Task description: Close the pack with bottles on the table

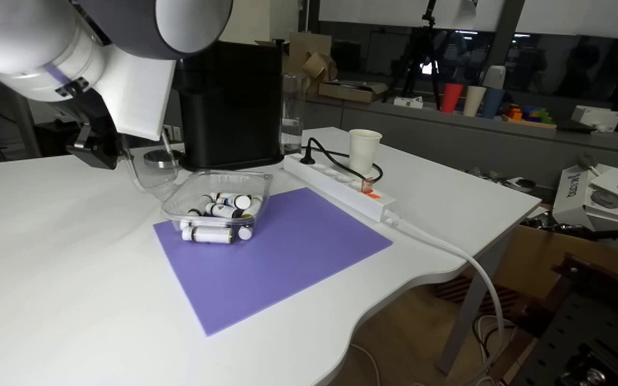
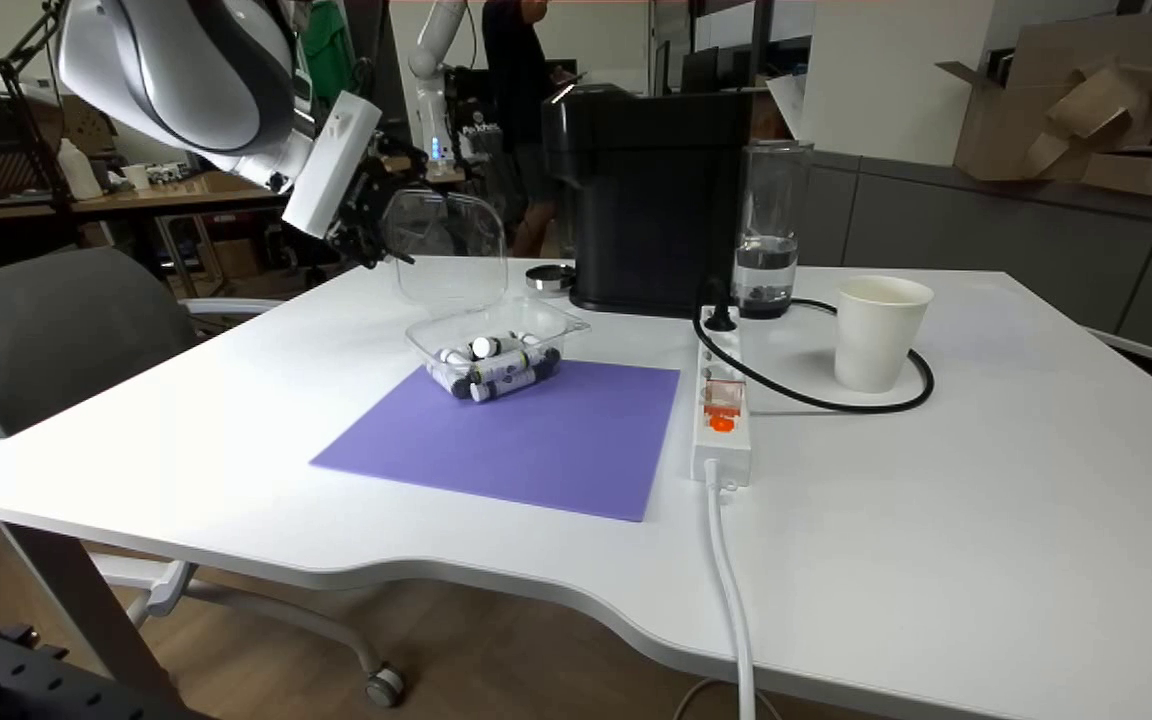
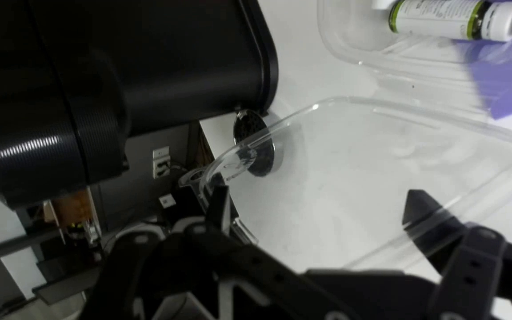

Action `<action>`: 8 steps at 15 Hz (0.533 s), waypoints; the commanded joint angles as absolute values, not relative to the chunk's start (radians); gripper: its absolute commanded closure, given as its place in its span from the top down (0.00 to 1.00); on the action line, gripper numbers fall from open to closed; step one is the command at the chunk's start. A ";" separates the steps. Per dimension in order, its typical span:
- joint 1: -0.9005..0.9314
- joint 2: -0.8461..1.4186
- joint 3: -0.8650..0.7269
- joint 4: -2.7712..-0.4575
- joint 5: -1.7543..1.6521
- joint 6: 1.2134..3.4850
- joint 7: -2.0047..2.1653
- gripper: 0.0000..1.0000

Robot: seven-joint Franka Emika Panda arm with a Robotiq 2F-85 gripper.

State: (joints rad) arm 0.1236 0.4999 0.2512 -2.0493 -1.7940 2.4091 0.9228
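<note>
White and smooth, the table carries a purple mat, and the clear plastic pack sits across one margin of that mat, partly on it and partly off.

As for the task, the bottles are already in the pack, jumbled on their sides at several angles, and I see none loose on the mat. Closing is not yet done: the lid is raised steeply on the side of the pack away from the mat. Up there too is the gripper, its fingers spread wide and, as far as I can make out, pinching nothing; whether it touches the lid I cannot tell. My judgement is that the job is at most just begun. What is left is to swing the lid toward the mat and press its rim down, and a bottle sitting high could keep it from seating.

Alongside the mat runs a power strip, with a paper cup past it. Beyond the mat, on the pack's side, stand a black machine and a clear jar with some water. Farther from the mat are cardboard boxes, an office chair and someone in dark clothes, partly hidden.
</note>
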 commanded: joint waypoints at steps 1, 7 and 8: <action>0.101 0.428 0.237 -2.095 -1.580 2.404 0.885 1.00; 0.099 0.338 0.186 -2.119 -1.215 2.380 0.846 1.00; 0.100 0.323 0.174 -2.124 -1.166 2.373 0.839 1.00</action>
